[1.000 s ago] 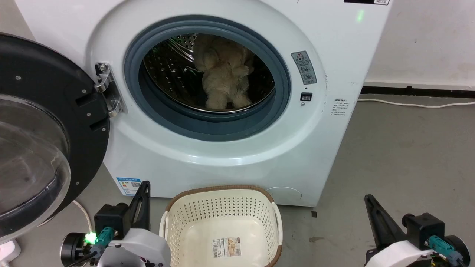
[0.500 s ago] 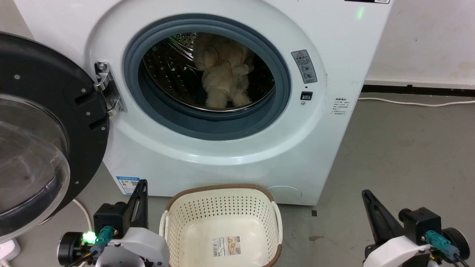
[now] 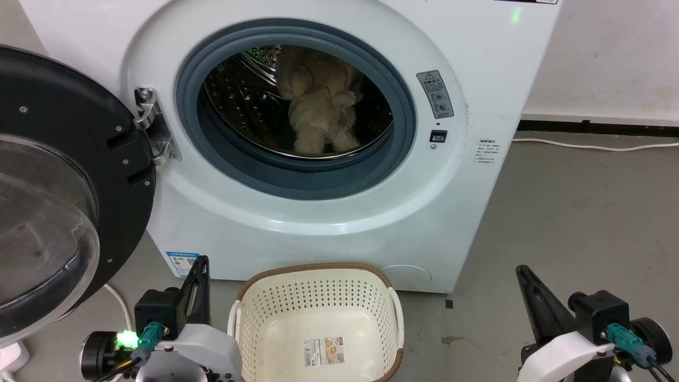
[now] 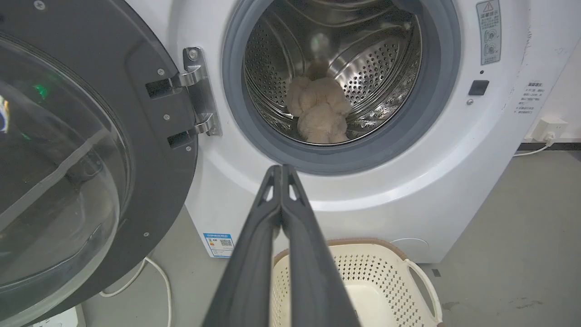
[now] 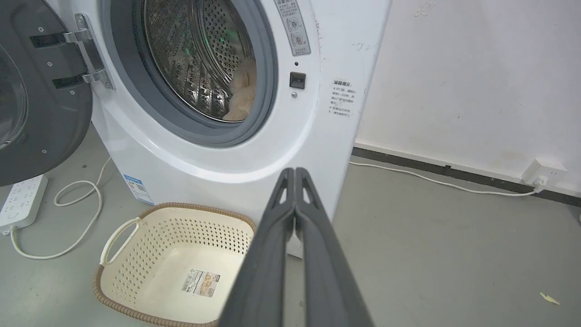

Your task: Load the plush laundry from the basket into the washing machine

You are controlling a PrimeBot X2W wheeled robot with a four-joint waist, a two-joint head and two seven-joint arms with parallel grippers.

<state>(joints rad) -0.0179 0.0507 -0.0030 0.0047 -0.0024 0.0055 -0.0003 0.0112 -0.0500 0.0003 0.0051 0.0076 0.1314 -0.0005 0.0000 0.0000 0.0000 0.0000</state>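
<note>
The plush laundry (image 3: 321, 111) is a fluffy cream-beige stuffed animal lying inside the steel drum of the white washing machine (image 3: 477, 79), also seen as the plush laundry (image 4: 320, 111) and at the drum's right edge as the plush laundry (image 5: 240, 97). The cream basket (image 3: 254, 313) stands on the floor before the washer, holding nothing but a paper label on its base; basket (image 4: 411, 272), basket (image 5: 136, 259). My left gripper (image 3: 201, 262) is shut and holds nothing, left of the basket. My right gripper (image 3: 522, 271) is shut and holds nothing, to the basket's right. Fingers (image 4: 281, 170) and fingers (image 5: 295, 171) are pressed together.
The washer's black-framed glass door (image 3: 58, 185) hangs open at the left, near my left arm. A white power strip (image 5: 20, 200) and looped cable lie on the floor at the left. Another cable (image 3: 594, 149) runs along the right wall to a socket (image 5: 542, 170).
The picture has shifted slightly. Both grippers have edged up a little in the head view and stay shut. The plush and the basket have not moved.
</note>
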